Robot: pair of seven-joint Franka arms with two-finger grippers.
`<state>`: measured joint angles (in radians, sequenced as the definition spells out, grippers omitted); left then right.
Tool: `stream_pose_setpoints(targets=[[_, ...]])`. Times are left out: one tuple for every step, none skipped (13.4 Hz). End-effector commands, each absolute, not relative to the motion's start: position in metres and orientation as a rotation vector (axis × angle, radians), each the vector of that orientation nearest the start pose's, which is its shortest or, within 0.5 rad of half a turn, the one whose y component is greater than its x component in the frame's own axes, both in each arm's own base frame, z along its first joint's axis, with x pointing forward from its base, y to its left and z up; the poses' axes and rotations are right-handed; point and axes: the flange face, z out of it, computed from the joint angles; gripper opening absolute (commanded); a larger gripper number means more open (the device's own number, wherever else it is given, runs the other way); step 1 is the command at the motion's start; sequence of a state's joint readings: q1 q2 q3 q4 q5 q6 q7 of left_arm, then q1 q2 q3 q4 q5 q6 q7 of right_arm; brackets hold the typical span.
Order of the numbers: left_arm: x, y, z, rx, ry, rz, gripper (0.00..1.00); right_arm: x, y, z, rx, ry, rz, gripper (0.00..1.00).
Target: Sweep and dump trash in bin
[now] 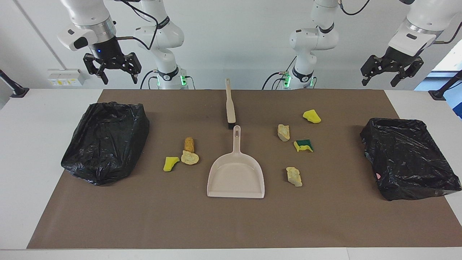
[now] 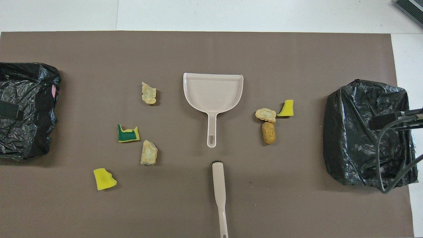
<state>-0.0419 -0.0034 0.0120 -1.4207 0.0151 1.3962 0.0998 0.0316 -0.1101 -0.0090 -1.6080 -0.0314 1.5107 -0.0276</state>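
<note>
Several scraps of trash lie on the brown mat. Toward the left arm's end are a yellow bit (image 1: 312, 116) (image 2: 104, 178), a green-backed bit (image 1: 303, 145) (image 2: 128, 134) and two beige chunks (image 1: 283, 132) (image 1: 294, 176). Toward the right arm's end are an orange-brown lump (image 1: 189, 144) (image 2: 268, 132), a beige chunk (image 1: 190, 157) and a yellow bit (image 1: 170, 163). A black-bagged bin (image 1: 104, 142) (image 2: 366, 132) stands at the right arm's end, another bin (image 1: 408, 159) (image 2: 23, 109) at the left arm's end. My right gripper (image 1: 112, 68) and left gripper (image 1: 391, 68) hang high, open and empty.
A beige dustpan (image 1: 236, 177) (image 2: 213, 91) lies mid-mat, its handle pointing toward the robots. A beige brush (image 1: 230, 106) (image 2: 219, 195) lies in line with that handle, nearer to the robots. White table (image 1: 43, 119) borders the mat.
</note>
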Motion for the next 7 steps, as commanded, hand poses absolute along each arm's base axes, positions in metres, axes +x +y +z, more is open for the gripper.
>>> stream_pose_setpoints(targets=[[0.526, -0.021, 0.682, -3.112, 0.209, 0.049, 1.0, 0.514, 0.006, 0.661, -3.149, -0.079, -0.034, 1.0], [0.523, -0.029, 0.683, -3.11, 0.23, 0.053, 1.0, 0.514, 0.006, 0.661, -3.149, -0.079, -0.036, 1.0], [0.523, -0.03, 0.682, -3.11, 0.235, 0.06, 1.0, 0.514, 0.006, 0.661, -3.149, -0.079, -0.036, 1.0], [0.522, -0.03, 0.682, -3.11, 0.235, 0.06, 1.0, 0.514, 0.006, 0.661, -3.149, -0.079, -0.036, 1.0], [0.522, -0.034, 0.681, -3.108, 0.247, 0.06, 1.0, 0.514, 0.006, 0.661, -3.149, -0.079, -0.036, 1.0], [0.522, -0.038, 0.681, -3.107, 0.259, 0.06, 1.0, 0.514, 0.006, 0.661, -3.149, -0.079, -0.036, 1.0], [0.521, -0.038, 0.682, -3.107, 0.259, 0.06, 1.0, 0.514, 0.006, 0.661, -3.149, -0.079, -0.036, 1.0]])
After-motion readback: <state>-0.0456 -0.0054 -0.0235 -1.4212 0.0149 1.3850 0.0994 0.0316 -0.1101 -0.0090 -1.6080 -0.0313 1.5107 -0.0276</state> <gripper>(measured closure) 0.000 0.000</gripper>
